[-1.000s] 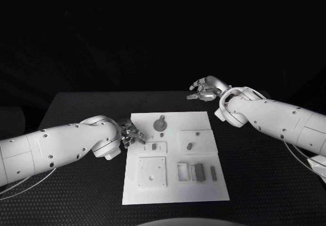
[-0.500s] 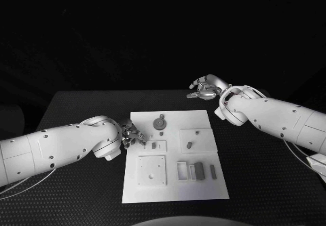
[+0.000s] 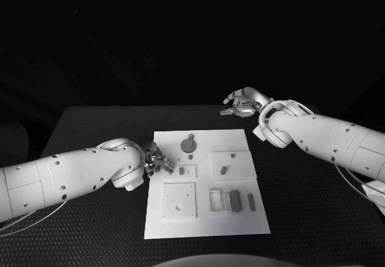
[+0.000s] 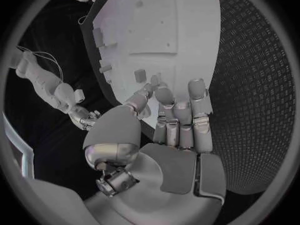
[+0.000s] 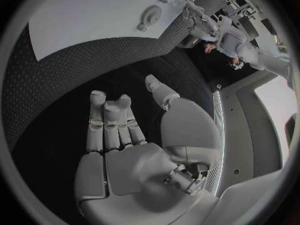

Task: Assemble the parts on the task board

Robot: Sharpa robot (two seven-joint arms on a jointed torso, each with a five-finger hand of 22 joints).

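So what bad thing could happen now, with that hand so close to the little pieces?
The left hand hovers at the task board's left edge, right beside a small grey part. If its fingers reach in carelessly, they might knock that part away or nudge the whole board. The round part lies loose farther back and could roll if bumped. The right hand is open, off the board, so it could not steady anything.
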